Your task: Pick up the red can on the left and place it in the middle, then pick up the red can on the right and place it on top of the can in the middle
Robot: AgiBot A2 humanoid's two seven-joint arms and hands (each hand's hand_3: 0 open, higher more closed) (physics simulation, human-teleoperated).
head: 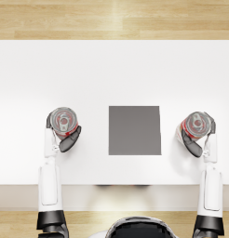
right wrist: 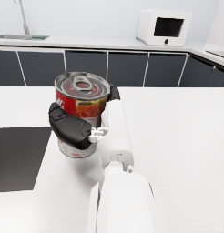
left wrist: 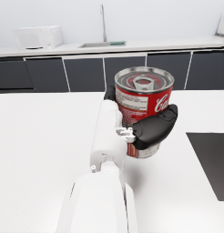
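— On the white table (head: 88,74), where do your two cans stand, and what has hold of them?

— Your left hand (head: 67,139) is wrapped around the left red can (head: 63,122), out on the left side of the table, well apart from the dark grey mat (head: 134,130) in the middle. Your right hand (head: 194,143) is wrapped around the right red can (head: 196,124) the same way, out on the right.

— Which step are you on?

— The first, I judge: the mat is bare, so nothing has been placed in the middle yet. Whether either can is lifted clear of the table, I cannot tell.

— What does your next move call for?

— Carry the left can sideways to the mat, keep it upright, and set it down flat with room beside it for the second can.
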